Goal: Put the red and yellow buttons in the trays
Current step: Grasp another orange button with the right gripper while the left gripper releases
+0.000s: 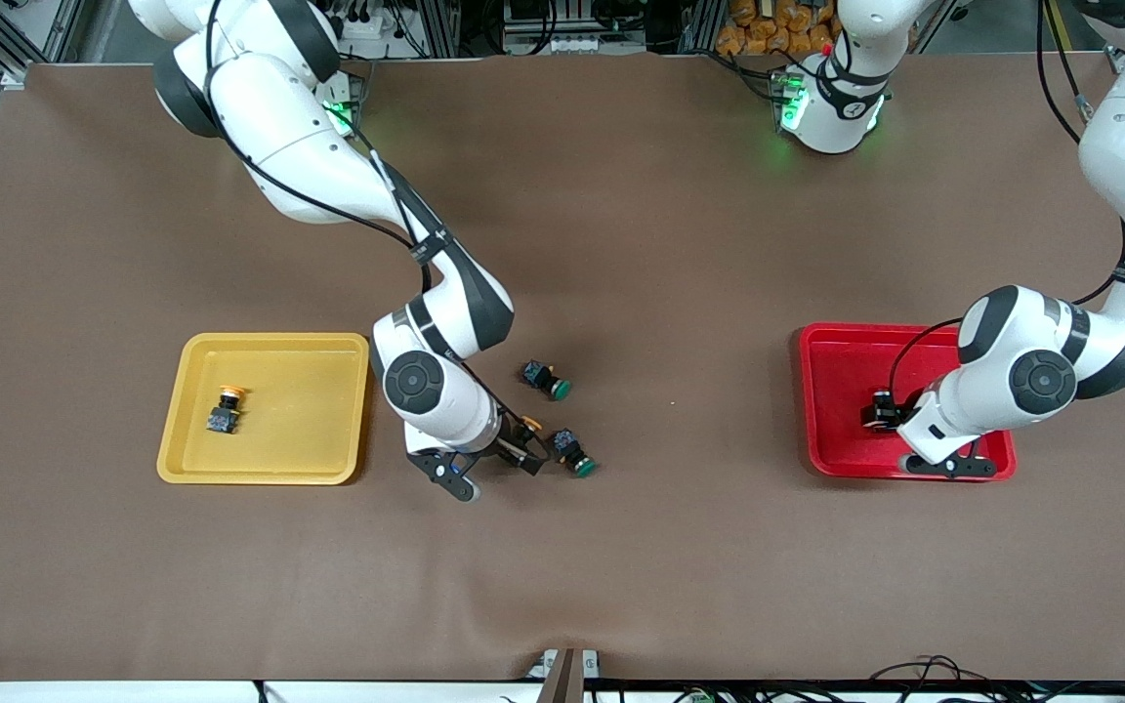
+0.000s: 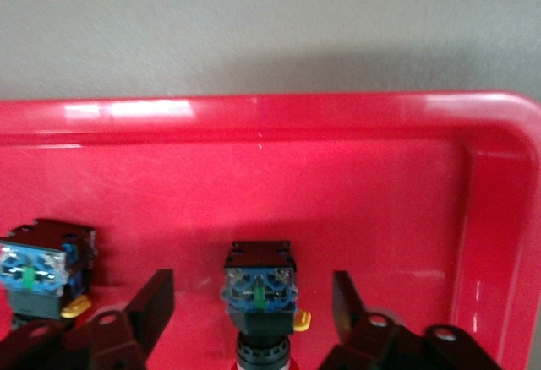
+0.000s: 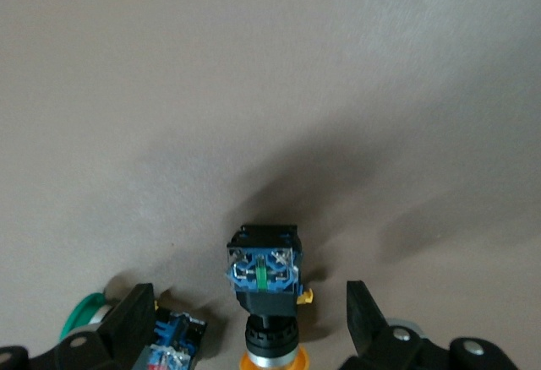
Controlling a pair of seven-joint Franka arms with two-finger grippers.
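1. Right now the right gripper (image 1: 524,444) is down at the table just beside the yellow tray (image 1: 265,469), toward the middle of the table, with its fingers spread wide either side of an orange-capped button (image 3: 263,279). Neither pad seems to be touching it.

2. To do this grab well, I'd say the fingers should close squarely on the black body, not the round cap, and keep clear of the green button (image 1: 574,453) lying close by. A second green button (image 1: 545,378) lies a little farther from the front camera and is less of a worry.

3. Once gripped, the sensible route is a straight lift and a carry over the yellow tray's rim, where another orange-capped button (image 1: 226,410) already lies.

4. The left gripper (image 1: 899,422) is low inside the red tray (image 1: 841,351), and its fingers are also wide apart. A button (image 2: 259,281) sits between them on the tray floor, untouched as far as I can see.

5. A second button (image 2: 42,269) lies beside it in the same tray. Their caps are hidden, so I cannot confirm the colour.

6. My guess is the red side is finished and one yellow button remains.
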